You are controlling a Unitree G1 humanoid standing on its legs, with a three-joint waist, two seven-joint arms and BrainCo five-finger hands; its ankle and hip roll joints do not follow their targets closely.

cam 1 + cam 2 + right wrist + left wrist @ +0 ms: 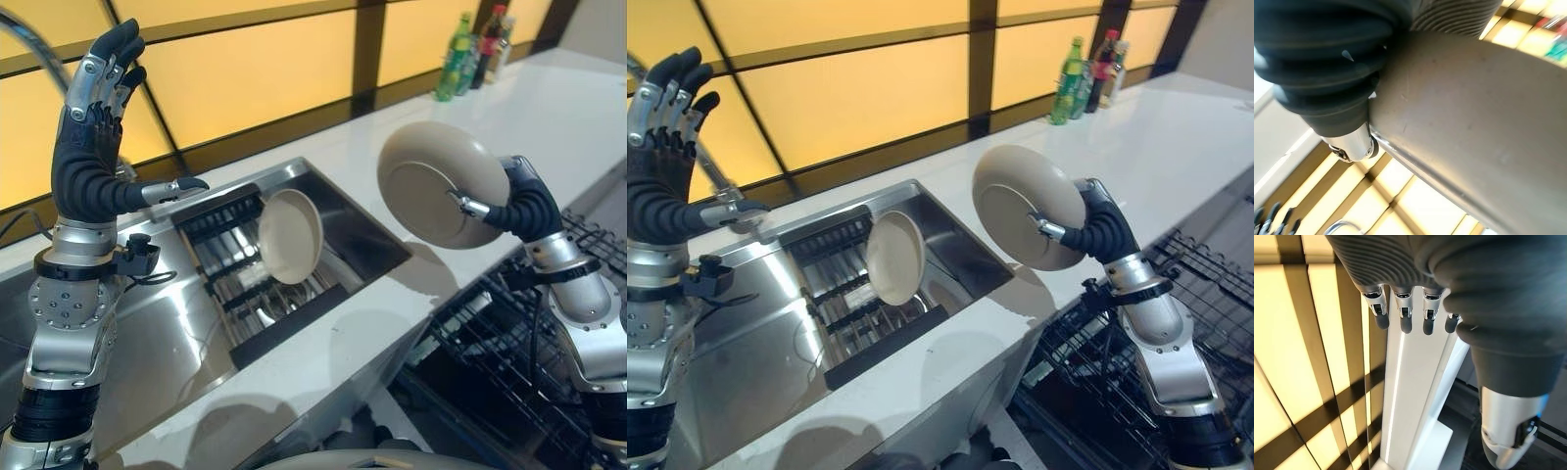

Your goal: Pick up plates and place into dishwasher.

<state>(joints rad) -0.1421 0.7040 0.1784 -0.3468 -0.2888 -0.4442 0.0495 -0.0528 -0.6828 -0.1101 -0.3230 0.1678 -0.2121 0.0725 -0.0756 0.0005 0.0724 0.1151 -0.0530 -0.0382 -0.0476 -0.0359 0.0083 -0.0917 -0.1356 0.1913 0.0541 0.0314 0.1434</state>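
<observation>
My right hand [524, 208] holds a beige plate [436, 186] on edge in the air, thumb across its underside, above the white counter's edge and the dishwasher rack. In the right wrist view the plate [1474, 112] lies against the thumb [1349, 142]. A second beige plate [290, 236] stands upright in the black rack inside the steel sink [176, 323]. My left hand [98, 117] is raised high over the sink's left side, fingers straight and pointing up, holding nothing; its fingers [1405, 320] show straight in the left wrist view.
The open dishwasher's black wire rack [509, 333] lies at the lower right below the counter edge. Bottles [475, 49] stand at the counter's far right. A steel tap [29, 44] curves behind my left hand. Yellow wall panels back the counter.
</observation>
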